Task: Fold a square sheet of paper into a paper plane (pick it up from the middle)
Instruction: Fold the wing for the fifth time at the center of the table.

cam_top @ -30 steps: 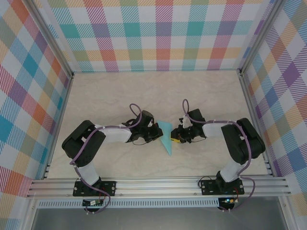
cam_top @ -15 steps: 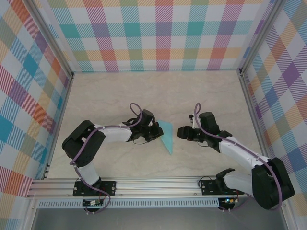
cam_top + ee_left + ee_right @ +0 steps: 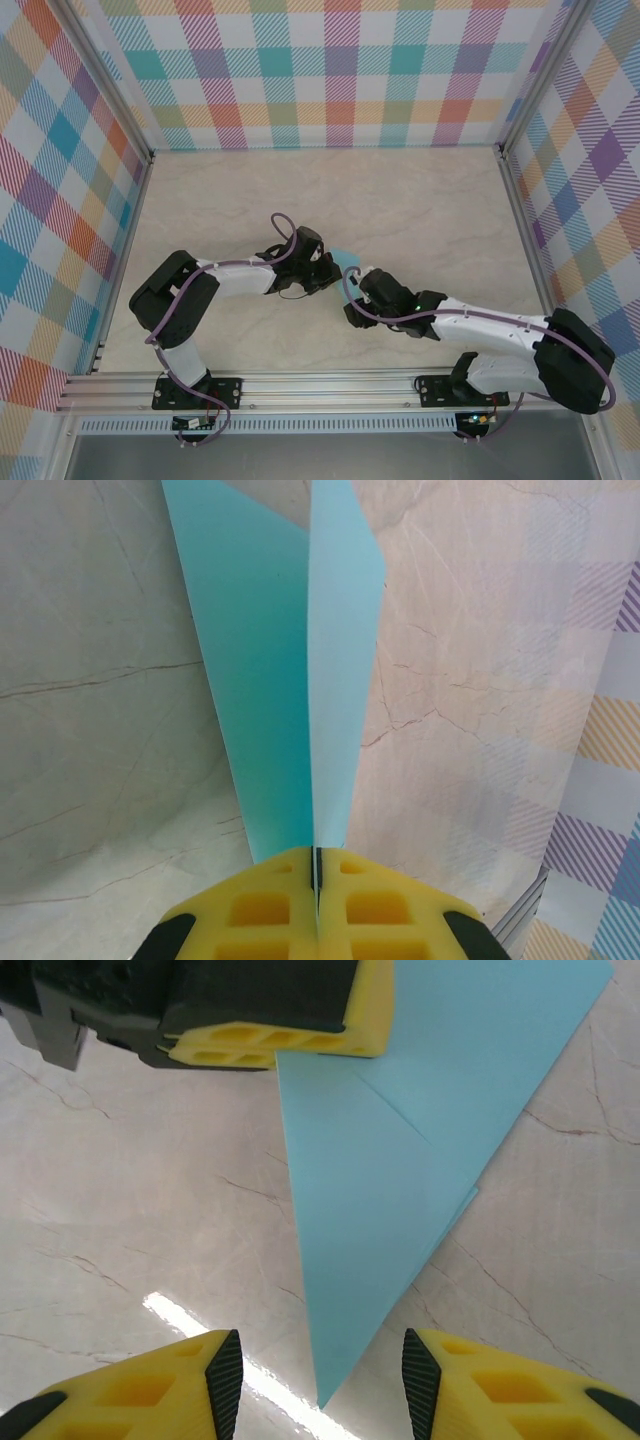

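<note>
The turquoise paper (image 3: 345,259) sits near the middle of the pale marble-patterned table (image 3: 420,200), a little toward the near edge, and it is folded into a long pointed shape rather than lying as a flat square. From above I can just catch a sliver of it between the two wrists. The left gripper (image 3: 328,277) comes in from the left with its arm bent low over the table. In the left wrist view its yellow fingers (image 3: 270,915) are pressed tight together on the paper's (image 3: 290,680) near edge, right on the line of the fold. From there a darker panel fans away on the left and a lighter one on the right. The right arm stretches across from its base, and the right gripper (image 3: 352,305) sits just beside the left one, on the near side of the paper. From the right wrist view the right gripper's jaws (image 3: 315,1365) stand about halfway apart with nothing clamped. The paper's (image 3: 400,1180) sharp tip points into the gap between them, though I cannot tell whether either finger touches it. That view also shows the left gripper's yellow fingers (image 3: 290,1030) pinched on the far edge of the paper, with overlapping triangular layers and a diagonal crease showing across it. Bright checked walls (image 3: 340,70) box in the table on three sides.
</note>
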Controlling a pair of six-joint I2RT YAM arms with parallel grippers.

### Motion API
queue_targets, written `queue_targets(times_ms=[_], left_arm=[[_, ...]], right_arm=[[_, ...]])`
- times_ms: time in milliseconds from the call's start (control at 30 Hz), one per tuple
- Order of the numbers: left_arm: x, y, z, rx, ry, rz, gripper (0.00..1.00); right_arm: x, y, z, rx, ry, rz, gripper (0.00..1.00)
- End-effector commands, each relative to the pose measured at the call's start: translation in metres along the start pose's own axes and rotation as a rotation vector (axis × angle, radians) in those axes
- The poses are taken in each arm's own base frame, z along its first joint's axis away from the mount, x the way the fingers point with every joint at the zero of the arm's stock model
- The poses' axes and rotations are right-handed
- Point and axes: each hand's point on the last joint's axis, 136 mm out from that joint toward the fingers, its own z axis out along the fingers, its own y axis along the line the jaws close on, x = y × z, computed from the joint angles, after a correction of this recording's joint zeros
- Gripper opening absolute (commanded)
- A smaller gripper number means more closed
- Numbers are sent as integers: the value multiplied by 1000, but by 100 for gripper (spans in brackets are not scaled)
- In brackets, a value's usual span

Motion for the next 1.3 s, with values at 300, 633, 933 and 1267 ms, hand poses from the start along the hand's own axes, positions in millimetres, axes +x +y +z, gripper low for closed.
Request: queue_targets(times_ms=[300, 633, 933, 1267], left_arm=[[3, -2, 5, -13, 27, -5, 0], [5, 0, 6, -14, 34, -7, 0], [5, 1, 5, -17, 33, -8, 0], [4, -1, 2, -24, 30, -12, 8]], right_arm=[[-12, 6, 22, 178, 0, -163, 42], [-11, 4, 36, 238, 4, -181, 29], [-11, 3, 38, 244, -3, -172, 18], [-6, 2, 40, 232, -4, -150, 10]])
